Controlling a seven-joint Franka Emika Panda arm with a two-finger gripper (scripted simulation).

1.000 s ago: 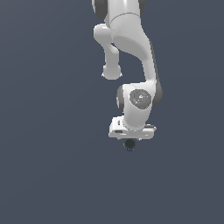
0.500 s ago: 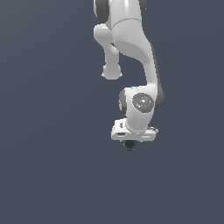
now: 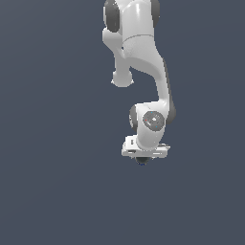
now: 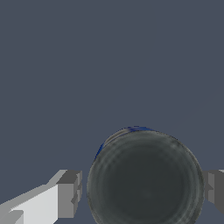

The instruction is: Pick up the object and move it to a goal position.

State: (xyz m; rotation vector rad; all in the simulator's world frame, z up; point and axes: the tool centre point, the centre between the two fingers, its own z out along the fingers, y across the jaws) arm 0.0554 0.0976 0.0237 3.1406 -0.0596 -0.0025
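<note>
The object (image 3: pixel 141 161) is a small round can with a dark grey end and a blue side. In the exterior view it peeks out just below the white hand of my gripper (image 3: pixel 143 157), which points straight down over it. In the wrist view the object (image 4: pixel 146 179) fills the space between the two grey fingertips (image 4: pixel 70 192). A thin gap shows between the can and one fingertip, and the other fingertip sits right at its edge. The jaws stand open around the can. The fingers themselves are hidden in the exterior view.
A plain dark grey-blue surface (image 3: pixel 57 182) lies all around the arm. The white arm's links (image 3: pixel 139 52) rise above the hand toward the top of the exterior view.
The wrist and hand have sunk a little lower over the can. The can has stayed where it was.
</note>
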